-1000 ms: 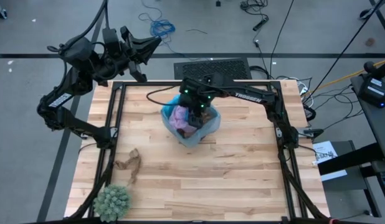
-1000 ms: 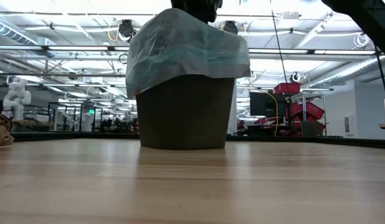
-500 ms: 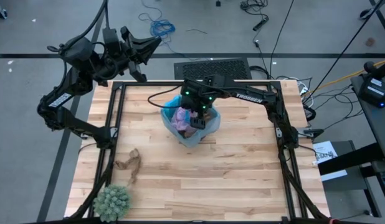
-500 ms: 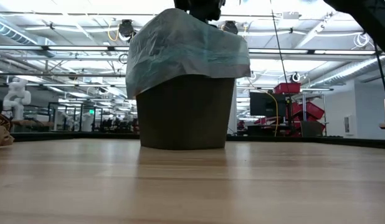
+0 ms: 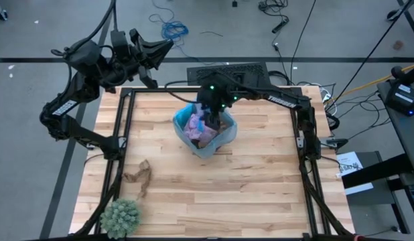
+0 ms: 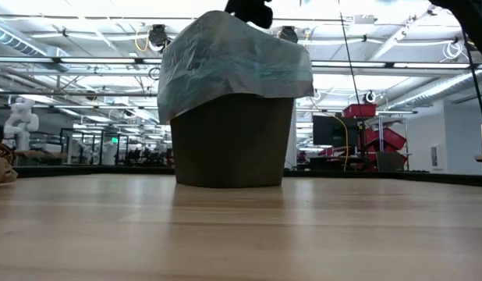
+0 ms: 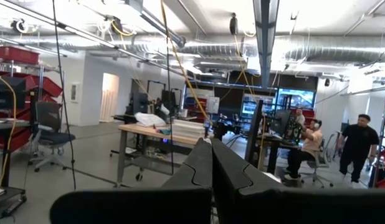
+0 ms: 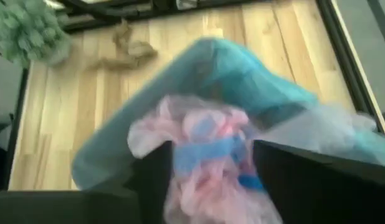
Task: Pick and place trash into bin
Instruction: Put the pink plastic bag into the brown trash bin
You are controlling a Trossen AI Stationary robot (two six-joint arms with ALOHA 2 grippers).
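You see a crinkled light-blue plastic bag (image 5: 224,137) lining the bin (image 6: 232,140), on the smooth pale wood table (image 5: 260,187).

Open tabletop (image 5: 260,181) around bin (image 5: 224,138)

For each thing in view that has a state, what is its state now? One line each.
bin: upright, lined with a blue bag, holding scraps.
pink mesh puff: inside the bin.
brown paper wad: lying on the table, not yet binned.
right gripper: open, above the bin.
left gripper: shut, parked beyond the table's far left corner.
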